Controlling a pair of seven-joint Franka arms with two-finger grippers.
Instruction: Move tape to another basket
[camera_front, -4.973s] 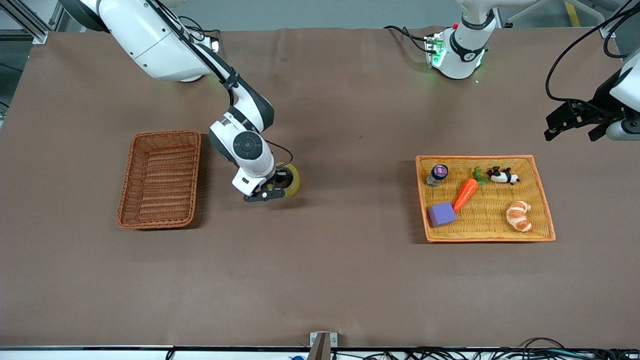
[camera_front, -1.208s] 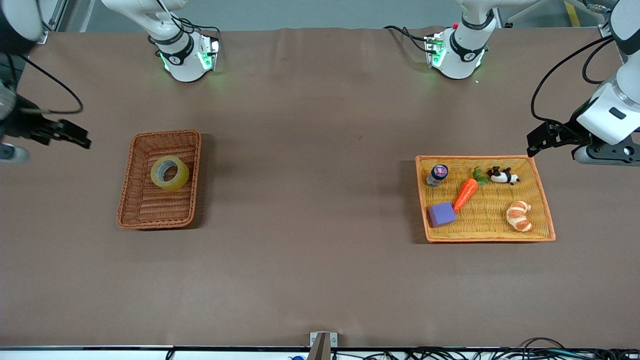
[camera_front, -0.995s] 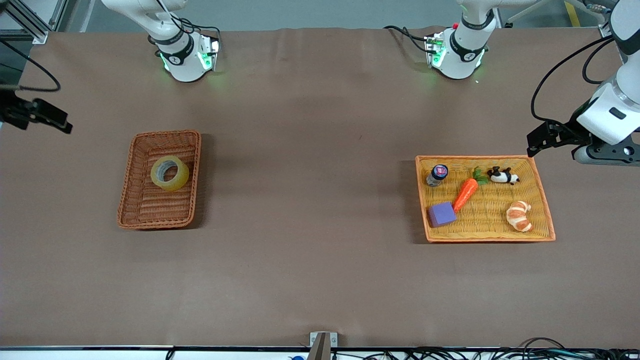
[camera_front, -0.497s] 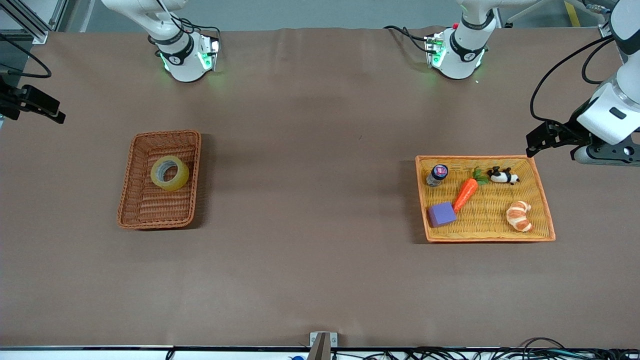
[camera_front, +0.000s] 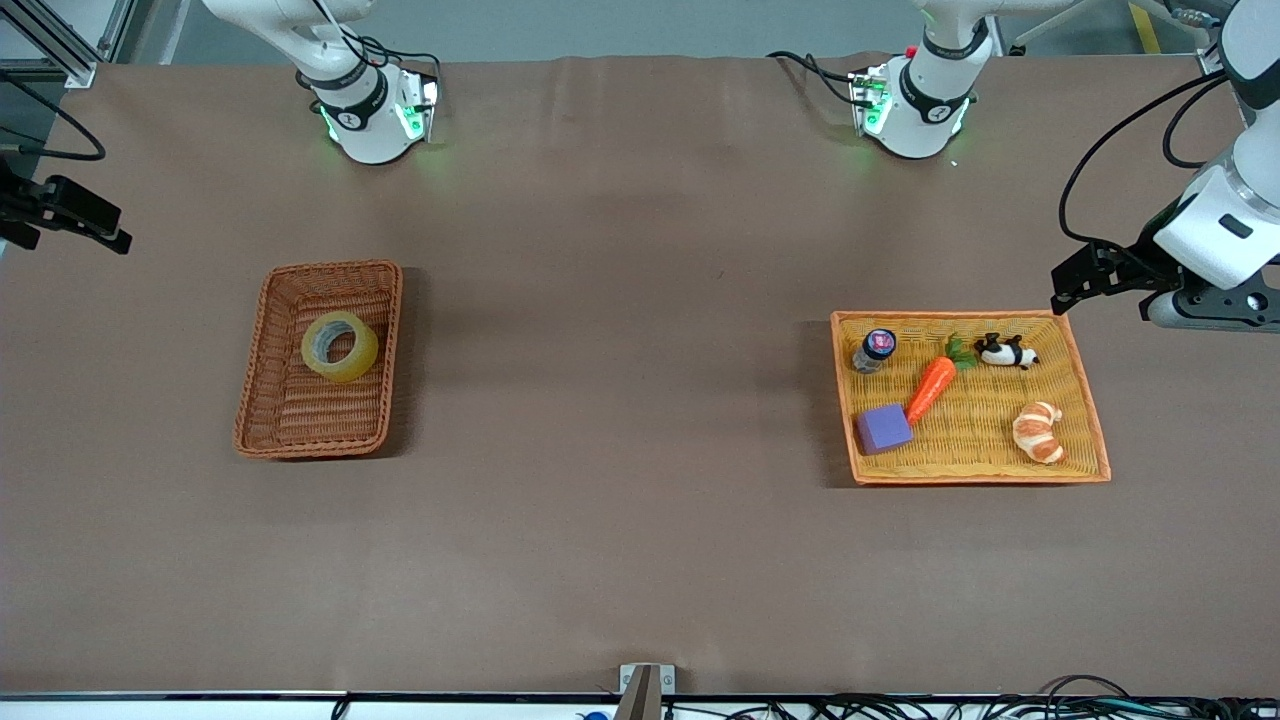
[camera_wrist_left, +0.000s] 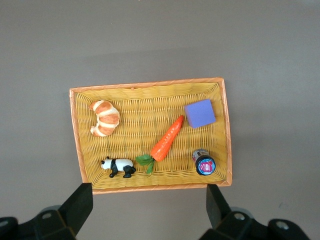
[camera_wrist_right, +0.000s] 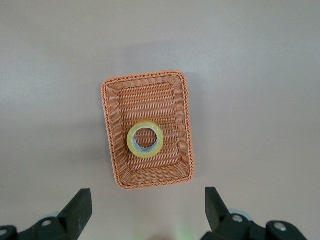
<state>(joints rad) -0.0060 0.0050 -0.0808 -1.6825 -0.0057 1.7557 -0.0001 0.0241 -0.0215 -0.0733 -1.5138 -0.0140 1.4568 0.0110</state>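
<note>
The tape (camera_front: 340, 346), a yellowish ring, lies flat inside the reddish-brown wicker basket (camera_front: 300, 425), in the half farther from the front camera. It also shows in the right wrist view (camera_wrist_right: 145, 139), inside the basket (camera_wrist_right: 150, 95). My right gripper (camera_front: 100, 222) is open and empty, high over the table at the right arm's end, apart from the basket; its jaws stand wide in the right wrist view (camera_wrist_right: 148, 210). My left gripper (camera_front: 1075, 285) is open and empty, high over the table beside the yellow tray (camera_front: 980, 478); it also shows in the left wrist view (camera_wrist_left: 149, 205).
The yellow tray (camera_wrist_left: 150, 84) holds a croissant (camera_front: 1038, 432), a carrot (camera_front: 932, 388), a purple block (camera_front: 883, 428), a toy panda (camera_front: 1006, 351) and a small jar (camera_front: 875, 350). Bare brown table top lies between the two containers.
Five seconds ago my right gripper held the tape over the table; now the tape lies in the basket and the right arm has drawn away toward its end. Over the last second, hardly any motion.
</note>
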